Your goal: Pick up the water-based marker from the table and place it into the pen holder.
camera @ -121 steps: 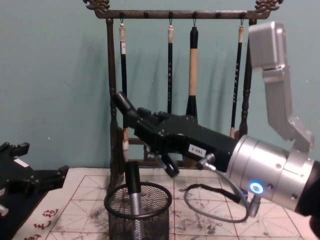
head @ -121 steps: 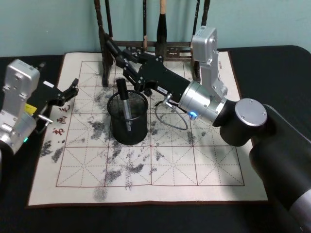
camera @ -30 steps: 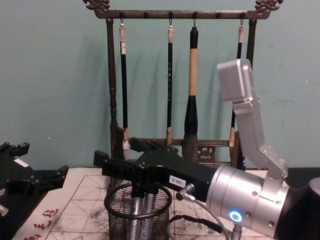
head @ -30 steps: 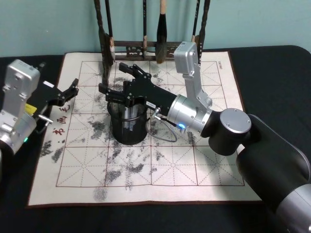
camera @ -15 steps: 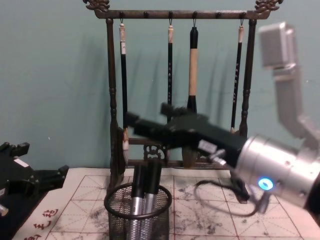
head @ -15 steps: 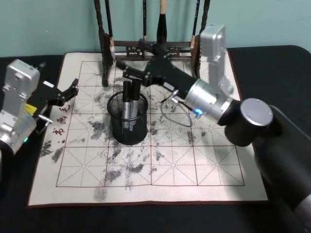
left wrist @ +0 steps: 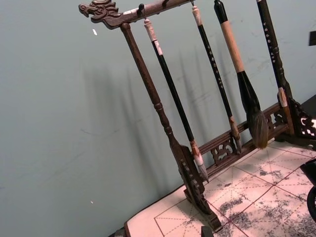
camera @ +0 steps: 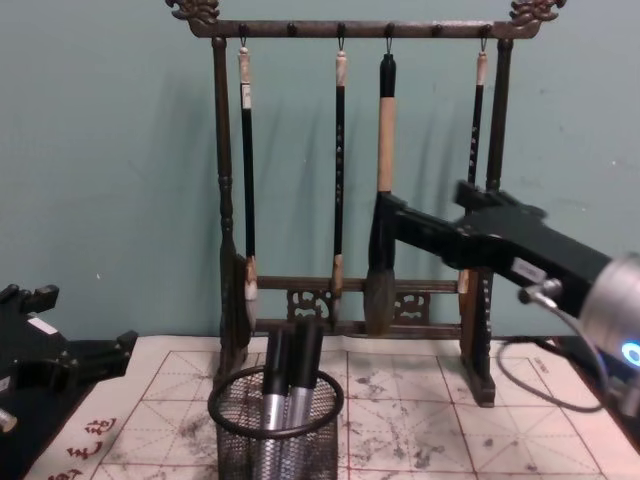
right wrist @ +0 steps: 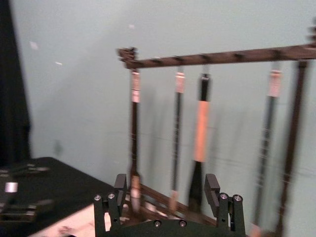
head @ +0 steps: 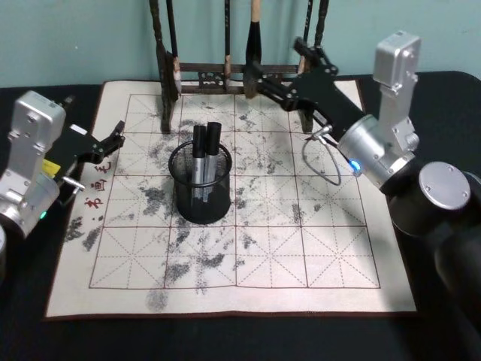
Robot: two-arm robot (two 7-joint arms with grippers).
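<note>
- Brush rack (head: 225, 71): it stands at the far edge of the paper mat (head: 316, 248), its brushes hanging upright. It is not the target, and it stands just beyond my working arm.
- My right gripper (head: 274, 84): it is raised over the far right part of the mat, close in front of the rack. The right wrist view shows its two fingers spread apart with nothing between them, so I judge it released.
- My left gripper (head: 113, 141): it is parked at the left edge of the mat, its fingertips pointing toward the holder. It carries nothing that I can see; I cannot tell whether it is open.
- Pen holder (head: 200, 184): the black mesh cup stands on the mat, left of and nearer than my right gripper, well apart from it.
- Water-based marker (head: 213, 154): it stands inside the holder beside a second marker (head: 197, 156), long axis nearly upright, cap above the rim. I judge the placing done; the move left is to draw my right arm clear, away from the rack.
</note>
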